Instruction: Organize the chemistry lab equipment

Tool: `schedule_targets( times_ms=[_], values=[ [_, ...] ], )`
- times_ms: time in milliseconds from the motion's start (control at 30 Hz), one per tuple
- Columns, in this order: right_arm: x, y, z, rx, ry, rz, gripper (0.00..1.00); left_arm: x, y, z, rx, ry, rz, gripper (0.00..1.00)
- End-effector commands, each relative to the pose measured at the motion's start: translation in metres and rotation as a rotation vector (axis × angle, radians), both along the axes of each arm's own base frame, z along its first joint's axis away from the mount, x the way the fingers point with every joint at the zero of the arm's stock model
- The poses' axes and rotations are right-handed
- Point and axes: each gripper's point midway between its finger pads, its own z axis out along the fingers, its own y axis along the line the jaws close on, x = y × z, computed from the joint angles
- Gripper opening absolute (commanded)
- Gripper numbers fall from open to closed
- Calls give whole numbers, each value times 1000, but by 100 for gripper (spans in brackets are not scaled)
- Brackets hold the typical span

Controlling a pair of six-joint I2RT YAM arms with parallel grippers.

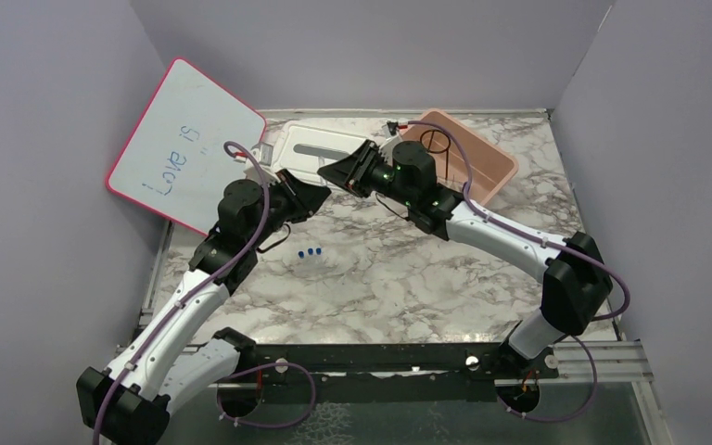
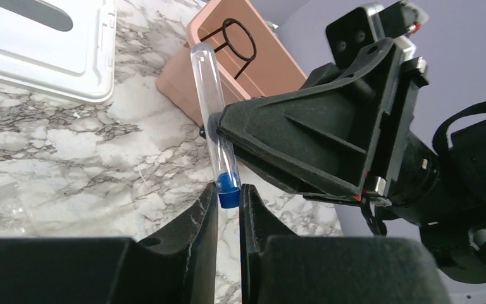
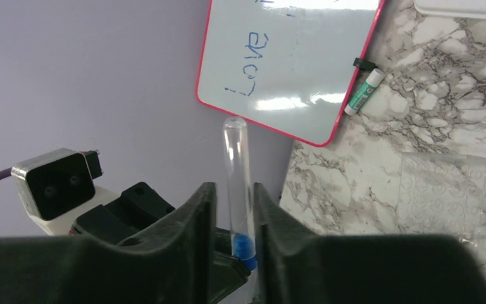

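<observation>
Clear glass tube [image 2: 210, 101], closed end up and tilted slightly left. Its lower end carries a blue cap [image 2: 229, 192]. In the left wrist view you see it just left of centre; in the top view it is hidden where the two grippers meet, upper middle of the frame.

Left gripper [image 2: 229, 204]: jaws nearly together, pinching the blue cap from both sides at the bottom centre of its own view.

Right gripper [image 3: 233, 193]: its fingers flank the tube's lower half. A thin dark gap shows beside one finger, so it is not clamping the glass.

Three loose blue caps [image 1: 310, 252] lie in a row on the marble table [image 1: 408, 278], below the grippers in the top view.

The black wire ring stand [image 1: 434, 141] sits inside the tan tray [image 1: 487, 171], upper right of centre. A white tray [image 1: 315, 148] lies to the tan tray's left.

The pink-framed whiteboard [image 1: 185, 148] leans at upper left. A green-labelled stick [image 3: 365, 90] lies beside its edge, and a clear plastic sheet [image 3: 446, 190] lies on the table nearby.
</observation>
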Motion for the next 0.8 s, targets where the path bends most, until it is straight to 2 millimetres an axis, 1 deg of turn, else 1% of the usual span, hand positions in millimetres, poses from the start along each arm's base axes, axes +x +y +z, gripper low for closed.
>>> schedule_targets(
  times_ms=[0,67,100,133,200,333,400,500,567,667,767],
  values=[
    [-10,5,20,-31,-160,78,36,-1,2,6,123,-77,-45,1],
    [-10,4,24,-92,-233,112,43,-4,0,4,210,-106,-100,0],
    [-11,1,22,-128,-248,127,46,-6,0,3,248,-119,-125,0],
    [-10,-3,24,-148,-276,138,48,-9,-1,2,283,-135,-154,0],
    [-9,-12,25,-186,-304,162,51,-14,-2,1,343,-176,-208,0],
    [-8,-26,26,-254,-354,220,53,-25,-4,7,422,-251,-299,0],
    [-11,-32,29,-291,-374,255,53,-32,-8,7,451,-280,-366,0],
    [-17,-38,35,-322,-403,301,52,-38,-9,4,490,-291,-421,0],
    [-22,-41,39,-315,-400,338,49,-41,-8,1,507,-295,-445,0],
    [-34,-40,39,-275,-370,421,45,-44,-9,0,511,-302,-463,0],
    [-50,-36,34,-229,-331,517,41,-45,-10,1,510,-305,-471,0]
  ],
)
